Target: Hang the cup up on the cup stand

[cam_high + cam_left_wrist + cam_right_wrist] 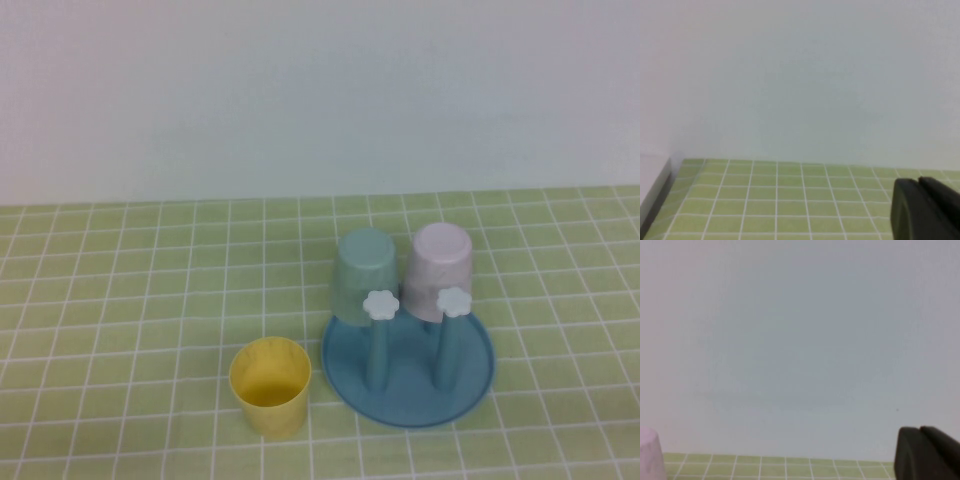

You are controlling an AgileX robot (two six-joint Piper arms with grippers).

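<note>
The yellow cup [270,386] stands upright, mouth up, on the green tiled table, just left of the cup stand [408,372]. The stand is a round blue tray with teal posts; two front posts with white flower knobs [381,304] are bare. A pale teal-green cup [364,275] and a pale pink cup [440,271] hang upside down on the rear posts. Neither arm shows in the high view. My left gripper [919,184] shows in its wrist view, fingers together, empty. My right gripper [920,431] shows in its wrist view, fingers together, empty; the pink cup's edge [650,455] shows there.
The green tiled table [140,290] runs back to a plain pale wall [300,90]. The table's edge [657,195] shows in the left wrist view.
</note>
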